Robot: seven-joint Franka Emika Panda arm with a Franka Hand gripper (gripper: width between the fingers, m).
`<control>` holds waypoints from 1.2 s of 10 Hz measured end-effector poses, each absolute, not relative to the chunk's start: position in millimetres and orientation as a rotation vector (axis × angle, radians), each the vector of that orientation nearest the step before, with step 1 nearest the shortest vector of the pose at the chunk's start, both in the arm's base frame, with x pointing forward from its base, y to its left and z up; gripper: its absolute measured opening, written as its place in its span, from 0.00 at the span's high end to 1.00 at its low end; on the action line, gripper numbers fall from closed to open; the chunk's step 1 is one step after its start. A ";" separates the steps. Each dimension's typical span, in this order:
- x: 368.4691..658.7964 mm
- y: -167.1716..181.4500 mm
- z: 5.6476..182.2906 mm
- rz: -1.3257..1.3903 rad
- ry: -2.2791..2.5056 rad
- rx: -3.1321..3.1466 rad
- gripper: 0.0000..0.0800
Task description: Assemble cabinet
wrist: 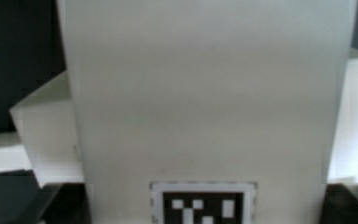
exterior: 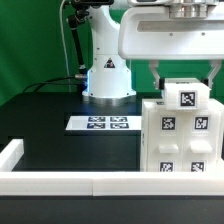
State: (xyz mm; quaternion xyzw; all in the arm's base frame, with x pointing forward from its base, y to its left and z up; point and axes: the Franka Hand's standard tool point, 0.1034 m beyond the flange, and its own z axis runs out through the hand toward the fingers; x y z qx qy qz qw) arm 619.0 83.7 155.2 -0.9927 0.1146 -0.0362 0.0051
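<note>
White cabinet (exterior: 180, 135) stands on the table, claw (exterior: 183, 74) pinching its small top box (exterior: 186, 95).

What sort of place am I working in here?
Probably a robotics lab test bench, not a home or workshop. The black tabletop is fenced by a low white border rail, a marker board lies flat on it, and the white cabinet parts carry printed square tags.

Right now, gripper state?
Gripper: fingers straddle the small top box on the cabinet; it is gripped.
</note>
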 end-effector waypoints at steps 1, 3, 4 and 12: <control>617.4 83.3 155.1 -0.111 0.572 -3.070 0.31; 617.2 82.5 155.1 -0.102 0.841 -2.992 0.31; 616.6 83.0 155.0 -0.096 0.973 -2.951 0.31; 614.6 84.2 155.0 -0.066 1.753 -2.539 0.31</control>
